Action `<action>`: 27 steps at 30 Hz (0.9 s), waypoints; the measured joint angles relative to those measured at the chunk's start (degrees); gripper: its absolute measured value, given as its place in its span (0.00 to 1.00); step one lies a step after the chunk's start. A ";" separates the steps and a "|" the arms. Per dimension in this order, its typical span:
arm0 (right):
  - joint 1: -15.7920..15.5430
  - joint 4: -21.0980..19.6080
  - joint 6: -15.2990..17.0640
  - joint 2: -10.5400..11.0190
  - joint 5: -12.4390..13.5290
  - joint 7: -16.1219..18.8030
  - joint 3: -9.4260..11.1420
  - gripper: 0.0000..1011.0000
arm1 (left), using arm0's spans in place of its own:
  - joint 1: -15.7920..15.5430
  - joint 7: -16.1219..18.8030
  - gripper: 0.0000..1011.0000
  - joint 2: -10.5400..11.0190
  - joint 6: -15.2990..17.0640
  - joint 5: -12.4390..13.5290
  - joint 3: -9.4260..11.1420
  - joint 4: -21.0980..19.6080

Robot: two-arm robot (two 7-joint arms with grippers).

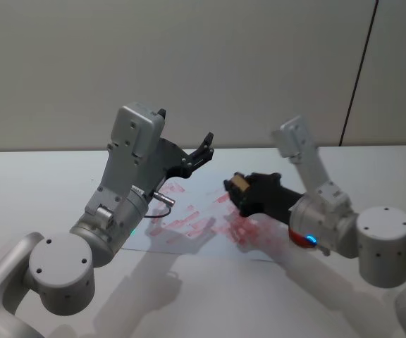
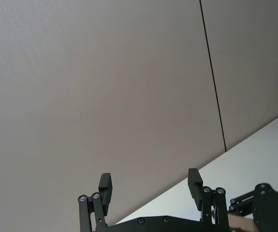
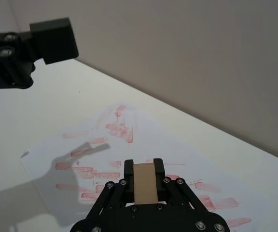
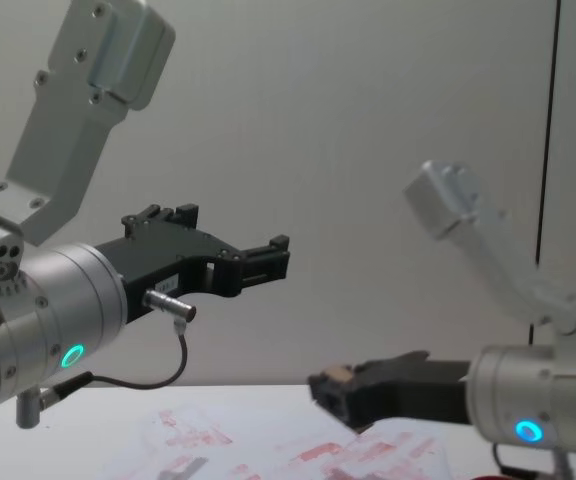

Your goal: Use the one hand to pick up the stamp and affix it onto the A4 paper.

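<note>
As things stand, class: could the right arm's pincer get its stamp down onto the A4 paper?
Probably yes. The right pincer holds the stamp above the A4 paper, with nothing between them; the left pincer hangs open, raised to one side.

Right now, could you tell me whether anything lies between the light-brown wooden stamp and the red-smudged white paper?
Nothing visible does: the black right gripper holds the wooden stamp above the stamped white paper; the open left gripper hangs higher, aside.
</note>
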 joint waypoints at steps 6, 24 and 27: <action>1.64 3.74 1.39 -1.54 -2.25 1.26 -1.46 0.22 | 0.00 0.00 0.99 0.00 0.00 0.00 0.00 0.00; 3.52 10.50 2.62 -3.47 -6.23 2.24 -3.83 0.22 | 0.00 0.01 0.99 0.00 0.00 0.00 0.00 0.00; 3.75 11.05 2.42 -3.63 -6.39 2.15 -3.92 0.22 | 0.00 0.01 0.99 0.00 0.00 0.00 0.00 0.00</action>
